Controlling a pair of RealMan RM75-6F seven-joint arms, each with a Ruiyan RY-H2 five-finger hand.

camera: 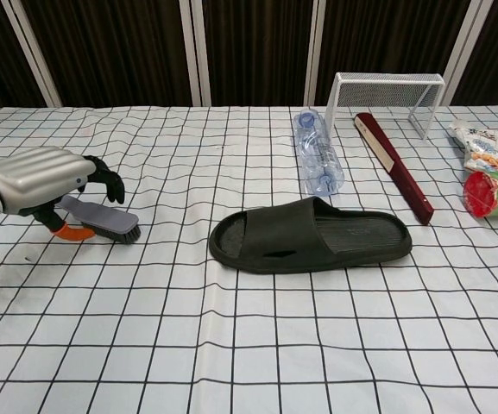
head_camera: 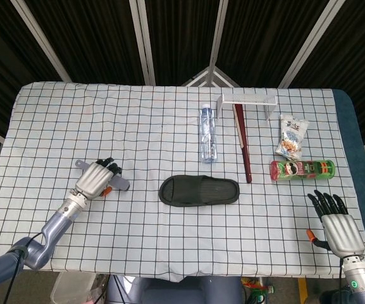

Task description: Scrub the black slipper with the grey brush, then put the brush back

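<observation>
Grey brush (camera: 102,221) lies flat on the counter (head_camera: 169,221), its handle covered by the left hand (camera: 37,179), fingers curled over but grip unconfirmed, presumably for lifting toward the black slipper (camera: 311,235). The right hand (head_camera: 337,228) is held spread, idle.

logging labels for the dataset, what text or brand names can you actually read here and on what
Green snack can: print on its side, too small to read.
Snack bag: printed front, blurred, not legible.
Water bottle: no readable label.
Black slipper, grey brush: no text seen.
</observation>
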